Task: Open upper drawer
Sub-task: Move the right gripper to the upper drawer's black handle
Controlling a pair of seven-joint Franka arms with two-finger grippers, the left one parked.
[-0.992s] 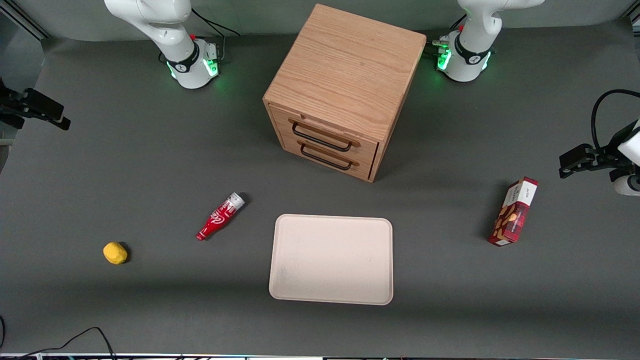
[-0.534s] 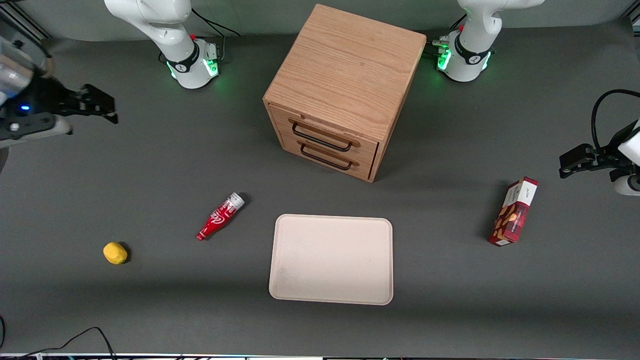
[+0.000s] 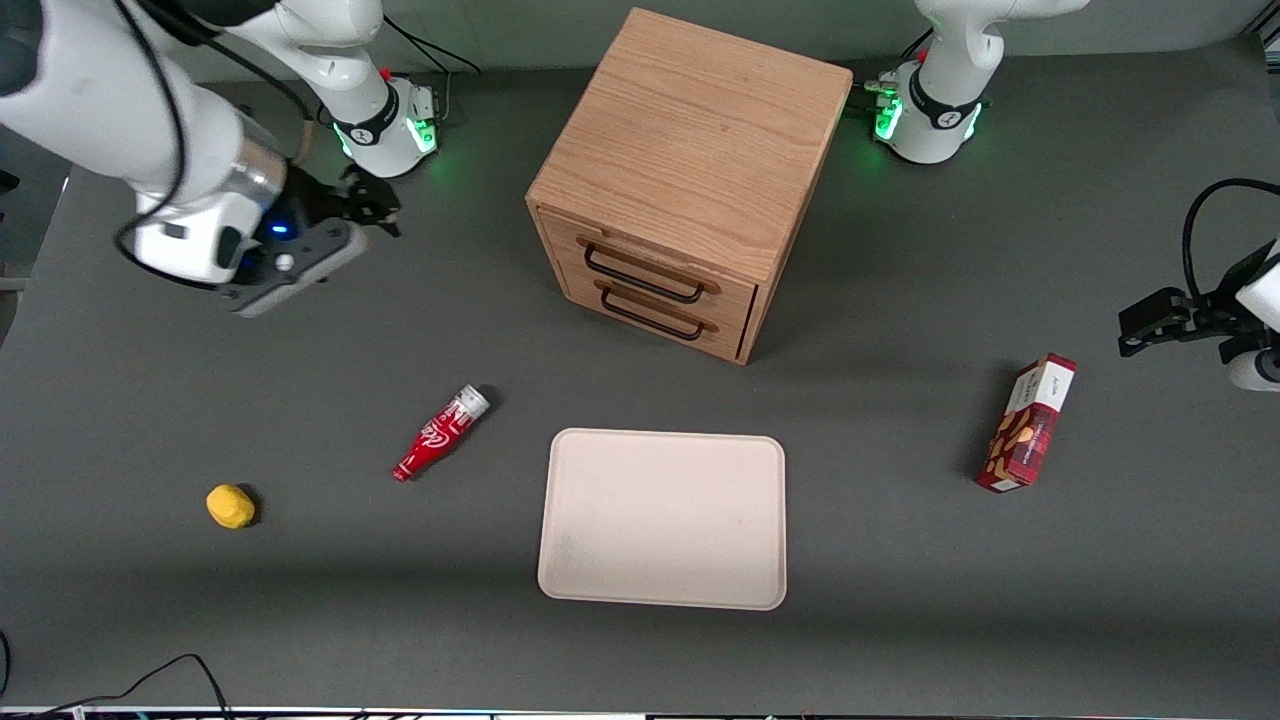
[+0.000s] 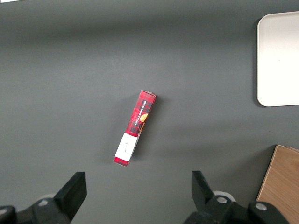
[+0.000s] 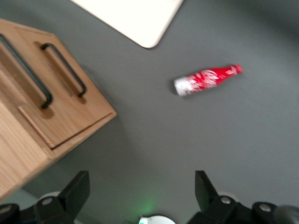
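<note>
1. The upper drawer (image 3: 648, 262) is seen as the higher of two alike fronts on the light-oak cabinet (image 3: 700, 130). The cabinet is placed on the grey table (image 3: 300, 620) between the two arm bases.
2. The drawer is pushed fully in, level with the cabinet's front. Its thin black wire handle (image 3: 642, 279) is touched by nothing; in the right wrist view the same handle (image 5: 25, 72) is shown bare.
3. The lower drawer (image 3: 655, 322) is found directly beneath, also closed, with its own black handle.
4. The gripper (image 3: 365, 205) is held in the air at about 9 o'clock from the cabinet on the front view's clock face, toward the working arm's end of the table. It is kept well apart from both handles.
5. In the right wrist view the gripper (image 5: 140, 186) is shown with its fingers (image 5: 77, 189) spread wide, and nothing is held between them.
6. A cream tray (image 3: 662, 518) is laid flat at 6 o'clock from the cabinet, nearer to the front camera; a corner of it (image 4: 280, 56) is caught by the left wrist view.
7. A red bottle (image 3: 440, 433) is laid on its side at about 7 o'clock from the cabinet, beside the tray.
8. A small yellow object (image 3: 230, 506) is seen at about 8 o'clock from the cabinet, well apart from the bottle.
9. A red snack box (image 3: 1028, 422) is placed at about 4 o'clock from the cabinet, toward the parked arm's end of the table, and is seen alone on the grey surface in the left wrist view (image 4: 135, 127).
</note>
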